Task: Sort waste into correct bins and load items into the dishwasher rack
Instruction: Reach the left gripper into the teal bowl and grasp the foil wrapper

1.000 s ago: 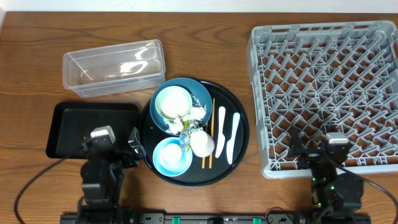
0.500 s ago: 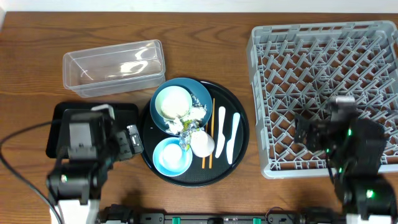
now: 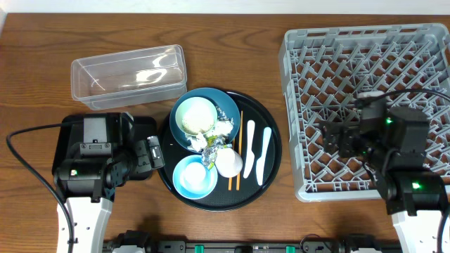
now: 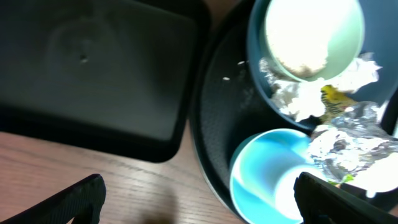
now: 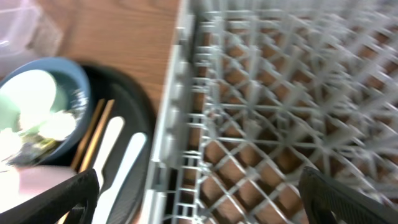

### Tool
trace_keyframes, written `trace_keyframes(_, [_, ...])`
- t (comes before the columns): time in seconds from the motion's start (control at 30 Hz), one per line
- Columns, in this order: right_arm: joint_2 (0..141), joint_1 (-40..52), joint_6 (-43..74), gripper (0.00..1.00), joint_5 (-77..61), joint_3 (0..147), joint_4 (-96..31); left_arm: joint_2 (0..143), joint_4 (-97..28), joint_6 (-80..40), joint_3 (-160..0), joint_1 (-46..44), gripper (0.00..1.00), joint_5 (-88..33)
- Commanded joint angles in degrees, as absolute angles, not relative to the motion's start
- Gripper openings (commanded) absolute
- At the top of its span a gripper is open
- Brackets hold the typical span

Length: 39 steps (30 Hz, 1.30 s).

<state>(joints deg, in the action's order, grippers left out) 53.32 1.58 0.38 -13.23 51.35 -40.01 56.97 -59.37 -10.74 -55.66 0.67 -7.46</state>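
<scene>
So nothing is sorted yet: rack [image 3: 365, 42], tub [image 3: 130, 74] and black tray [image 4: 93, 62] sit empty, dishes [image 3: 195, 116] and tissue [image 3: 223, 128] all on the round tray [image 3: 271, 140]. My left gripper [image 4: 202, 202] and right gripper [image 5: 202, 199] gape wide, holding nothing.

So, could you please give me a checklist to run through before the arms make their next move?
1. Left gripper open and empty: ok.
2. Right gripper open and empty: ok.
3. Clear tub empty: ok.
4. Black rectangular tray bare: ok where visible.
5. Dishwasher rack unloaded: ok where visible; part is hidden.
6. Tissue scraps exposed on the dark blue plate: ok.
</scene>
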Motion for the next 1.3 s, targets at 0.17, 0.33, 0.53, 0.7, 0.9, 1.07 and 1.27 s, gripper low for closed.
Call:
trace_keyframes(0.17, [56.18, 7.09, 3.07, 0.99, -9.69, 54.43, -38.13, 58.78, -51.18, -11.05, -56.51, -1.67, 0.91, -17.39])
trace_keyframes(0.33, [56.16, 7.05, 6.37, 0.99, -7.53, 54.43, -38.15, 63.4, -46.37, -11.05, -56.51, -9.37, 0.91, -17.37])
trace_keyframes(0.53, [56.16, 7.05, 7.29, 0.99, -7.51, 54.43, -38.68, 71.44, -39.57, -11.05, -56.51, -20.27, 0.91, -17.37])
trace_keyframes(0.7, [56.16, 7.05, 7.27, 0.99, -7.49, 54.43, -39.72, 77.41, -36.34, -11.05, -56.51, -26.22, 0.91, -16.8])
trace_keyframes(0.9, [56.16, 7.05, 7.25, 0.99, -7.46, 54.43, -39.92, 83.31, -36.38, -9.87, -56.49, -29.3, 0.9, -14.76])
trace_keyframes(1.07, [56.16, 7.05, 7.27, 0.99, -6.81, 54.43, -39.94, 87.13, -36.34, -9.5, -56.49, -31.92, 0.87, -12.78])
trace_keyframes(1.27, [56.16, 7.05, 7.25, 0.99, -6.81, 54.43, -40.38, 88.18, -36.03, -9.5, -56.51, -32.6, 0.75, -7.6])
